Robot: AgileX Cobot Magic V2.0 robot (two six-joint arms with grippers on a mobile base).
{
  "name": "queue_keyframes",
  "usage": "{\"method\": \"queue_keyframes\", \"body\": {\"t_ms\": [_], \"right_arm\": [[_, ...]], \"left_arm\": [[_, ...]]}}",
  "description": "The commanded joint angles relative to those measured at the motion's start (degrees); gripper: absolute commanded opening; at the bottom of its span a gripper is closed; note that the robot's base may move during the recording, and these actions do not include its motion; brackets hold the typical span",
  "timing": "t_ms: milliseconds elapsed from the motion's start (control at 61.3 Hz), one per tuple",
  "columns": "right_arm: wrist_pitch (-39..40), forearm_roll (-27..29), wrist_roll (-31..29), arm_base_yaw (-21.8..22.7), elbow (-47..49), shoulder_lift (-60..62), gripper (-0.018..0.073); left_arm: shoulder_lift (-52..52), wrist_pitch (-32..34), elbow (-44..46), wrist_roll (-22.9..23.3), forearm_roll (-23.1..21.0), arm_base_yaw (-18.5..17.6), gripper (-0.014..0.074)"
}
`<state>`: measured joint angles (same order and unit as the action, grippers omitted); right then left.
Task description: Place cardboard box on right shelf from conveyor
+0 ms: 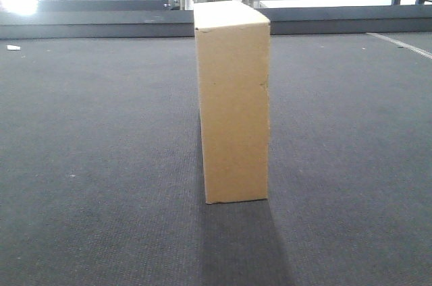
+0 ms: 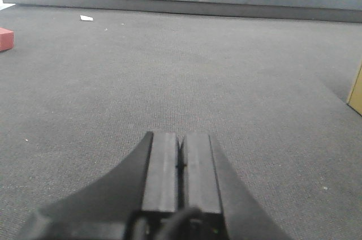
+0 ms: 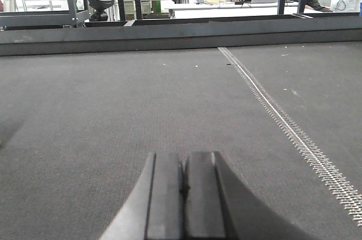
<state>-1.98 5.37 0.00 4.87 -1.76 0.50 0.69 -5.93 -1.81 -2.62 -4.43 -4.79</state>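
The plain tan cardboard box [image 1: 233, 100] stands upright on its narrow end in the middle of the dark-grey woven conveyor [image 1: 101, 151] in the front view. A sliver of the box [image 2: 356, 90] shows at the right edge of the left wrist view. My left gripper [image 2: 181, 138] hovers low over the belt, shut with nothing between its fingers, left of the box. My right gripper [image 3: 184, 158] is also shut and empty over bare belt; the box is out of its view. The right shelf is out of view.
A dark rail [image 1: 94, 24] edges the belt's far side, with frames, desks and seated people behind. A metal lacing seam [image 3: 283, 121] crosses the belt to the right of my right gripper. A red object [image 2: 5, 39] and a white scrap [image 2: 86, 18] lie far left.
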Motion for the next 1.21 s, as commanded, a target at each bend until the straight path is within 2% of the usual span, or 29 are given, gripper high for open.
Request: {"method": "queue_keyframes", "body": {"t_ms": [0, 718, 1044, 1191], "right_arm": [[4.78, 0.1, 0.0, -0.02, 0.3, 1.16, 0.0022], [4.78, 0.1, 0.0, -0.02, 0.3, 1.16, 0.0022], [7.48, 0.1, 0.0, -0.02, 0.36, 1.16, 0.0022], [5.2, 0.04, 3.19, -0.09, 5.26, 0.74, 0.0024]], "left_arm": [[0.82, 5.03, -0.57, -0.01, -0.34, -0.31, -0.0116], [0.82, 5.03, -0.57, -0.01, -0.34, -0.31, -0.0116], [0.82, 5.03, -0.57, -0.01, -0.34, -0.31, -0.0116], [0.82, 5.03, -0.57, -0.01, -0.34, -0.31, -0.0116]]}}
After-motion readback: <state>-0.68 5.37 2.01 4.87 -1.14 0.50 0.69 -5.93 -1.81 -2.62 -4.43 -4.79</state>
